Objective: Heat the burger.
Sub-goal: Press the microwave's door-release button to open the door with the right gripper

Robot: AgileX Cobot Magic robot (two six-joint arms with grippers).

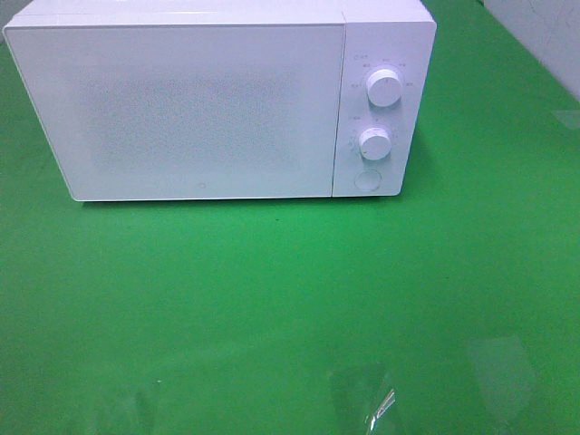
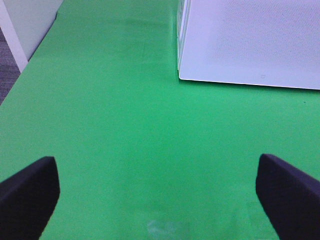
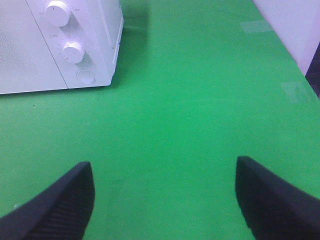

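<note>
The left gripper (image 2: 159,197) is held wide open and empty over the green worktop (image 1: 272,308), toward its left edge. The burger is seen in no view. Whether it sits behind the closed door (image 1: 181,109) of the microwave (image 1: 388,36), at the far edge, cannot be told.

Heating could therefore be started on an empty cavity. The oven could also be dragged along the worktop if the door is pulled without bracing. The upper knob (image 1: 385,88) might be caught when the lower knob (image 1: 374,142) is meant, as they are set close together.

The right gripper (image 3: 165,200) is likewise spread and empty, toward the right edge.

Neither gripper is shown in the high view. The microwave's left side is shown by the high view and by the left wrist view, and the round button (image 3: 85,76) is shown closest by the right.
</note>
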